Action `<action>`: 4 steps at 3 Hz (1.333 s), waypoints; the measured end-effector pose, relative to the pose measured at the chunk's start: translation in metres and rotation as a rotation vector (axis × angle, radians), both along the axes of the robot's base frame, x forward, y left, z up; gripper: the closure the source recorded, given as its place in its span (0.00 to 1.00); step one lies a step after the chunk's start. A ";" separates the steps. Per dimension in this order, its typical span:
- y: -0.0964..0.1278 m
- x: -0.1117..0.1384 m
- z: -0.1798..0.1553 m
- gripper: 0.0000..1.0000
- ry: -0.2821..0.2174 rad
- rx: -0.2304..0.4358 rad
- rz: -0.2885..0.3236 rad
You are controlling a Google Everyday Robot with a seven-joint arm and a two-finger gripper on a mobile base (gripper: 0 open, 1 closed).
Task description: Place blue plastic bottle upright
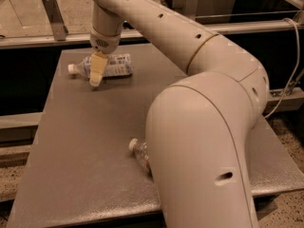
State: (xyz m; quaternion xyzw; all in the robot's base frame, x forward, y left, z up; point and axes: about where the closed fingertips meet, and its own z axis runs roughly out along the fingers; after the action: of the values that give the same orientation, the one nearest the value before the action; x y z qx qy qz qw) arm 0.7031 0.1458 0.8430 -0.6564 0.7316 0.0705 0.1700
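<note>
Spanning the bench (71, 165), the arm (213, 103) reaches the far left corner, where the blue plastic bottle (118, 64) lies on its side, the gripper (97, 72) down over its middle; whether it is clamped on it I cannot tell. An off-centre hold could let the bottle slip and roll off the left edge.

The blue plastic bottle (115, 64) lies on its side toward the desk's (71, 141) eleven o'clock, white cap pointing to nine o'clock. The end effector (96, 78) hangs at its middle, perhaps touching. A clear bottle (139, 153) lies near six o'clock.
</note>
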 end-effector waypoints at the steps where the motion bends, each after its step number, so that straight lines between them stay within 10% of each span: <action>1: -0.002 0.002 0.006 0.39 -0.018 -0.011 0.005; 4: -0.011 0.001 0.074 1.00 -0.132 0.146 0.031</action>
State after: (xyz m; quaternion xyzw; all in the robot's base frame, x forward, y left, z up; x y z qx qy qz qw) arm 0.7044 0.1350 0.9171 -0.6569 0.7013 0.0828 0.2641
